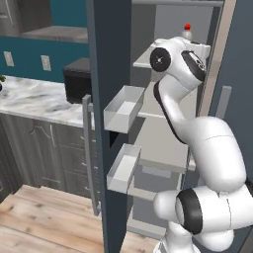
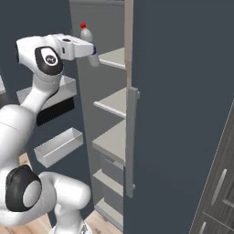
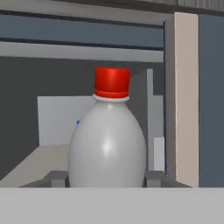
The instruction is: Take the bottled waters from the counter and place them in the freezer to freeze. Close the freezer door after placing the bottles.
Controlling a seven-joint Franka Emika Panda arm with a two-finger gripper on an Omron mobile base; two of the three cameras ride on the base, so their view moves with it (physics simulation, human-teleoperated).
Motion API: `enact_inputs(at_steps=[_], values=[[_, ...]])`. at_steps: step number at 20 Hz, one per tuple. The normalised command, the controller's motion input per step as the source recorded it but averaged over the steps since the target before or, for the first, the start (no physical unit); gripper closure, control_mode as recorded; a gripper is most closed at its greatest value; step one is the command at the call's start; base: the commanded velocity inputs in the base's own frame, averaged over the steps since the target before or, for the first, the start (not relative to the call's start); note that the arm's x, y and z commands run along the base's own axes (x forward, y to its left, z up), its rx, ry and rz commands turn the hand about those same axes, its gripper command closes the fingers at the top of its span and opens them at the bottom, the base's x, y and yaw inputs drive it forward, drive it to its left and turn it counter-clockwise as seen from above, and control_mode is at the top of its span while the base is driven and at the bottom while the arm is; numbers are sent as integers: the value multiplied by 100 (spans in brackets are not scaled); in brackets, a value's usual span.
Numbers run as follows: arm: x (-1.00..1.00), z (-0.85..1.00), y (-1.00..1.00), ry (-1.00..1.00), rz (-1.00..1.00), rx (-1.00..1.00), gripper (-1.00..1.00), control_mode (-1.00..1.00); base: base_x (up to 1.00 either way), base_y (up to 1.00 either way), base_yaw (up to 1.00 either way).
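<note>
My gripper (image 3: 107, 180) is shut on a bottled water (image 3: 107, 144), a pale bottle with a red cap, held upright. In the right base view the gripper (image 2: 90, 49) holds this bottle (image 2: 86, 34) just in front of the top shelf (image 2: 114, 57) of the open freezer (image 2: 112, 137). From the left base view the bottle's red cap and neck (image 1: 187, 30) stick up behind my wrist. The freezer door (image 1: 111, 74) stands swung open to the left, its white bins (image 1: 123, 106) facing inward. The counter (image 1: 34, 99) lies further left.
A black microwave (image 1: 76, 79) stands on the counter beside the open door. The door's long grey handle (image 1: 88, 148) hangs toward the floor. The neighbouring door (image 2: 183, 114) with its handle (image 2: 131, 137) is closed on the right. Lower pale shelves (image 1: 163, 143) sit below my arm.
</note>
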Motion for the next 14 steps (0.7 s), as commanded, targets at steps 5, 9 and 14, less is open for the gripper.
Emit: enact_inputs(at_steps=[5,9,14], values=[[92,0,-10,7,0,2,100,-100,0,0,0],[80,0,-10,9,0,1,100,-100,0,0,0],[73,0,-9,4,0,0,100,-100,0,0,0]])
